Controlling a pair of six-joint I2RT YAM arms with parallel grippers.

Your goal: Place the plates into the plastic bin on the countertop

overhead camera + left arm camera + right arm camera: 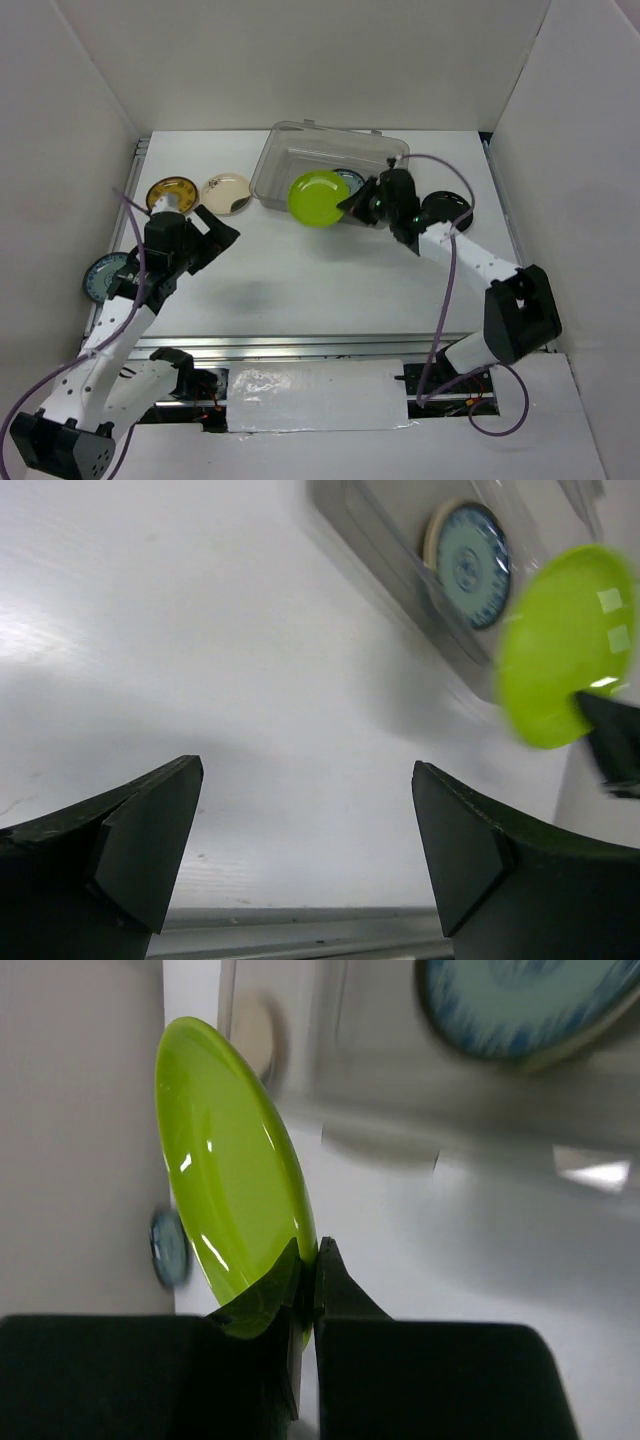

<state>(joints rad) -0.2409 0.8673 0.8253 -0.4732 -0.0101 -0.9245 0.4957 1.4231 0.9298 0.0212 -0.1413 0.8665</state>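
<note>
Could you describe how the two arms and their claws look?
The left arm and right arm have white links with black joints. A purple cable runs along each. The left claw and right claw are black and wedge-shaped.

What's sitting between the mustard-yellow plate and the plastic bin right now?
One cream plate with dark marks lies between the mustard-yellow plate and the plastic bin, seen in the top view.

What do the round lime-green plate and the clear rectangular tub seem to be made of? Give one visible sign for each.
The round lime-green plate looks glossy, with even colour and sharp white highlights. It could be glazed ceramic or hard plastic; the look leaves that open. The clear rectangular tub looks like smooth, slightly grey transparent plastic, since the white countertop shows through it.
</note>
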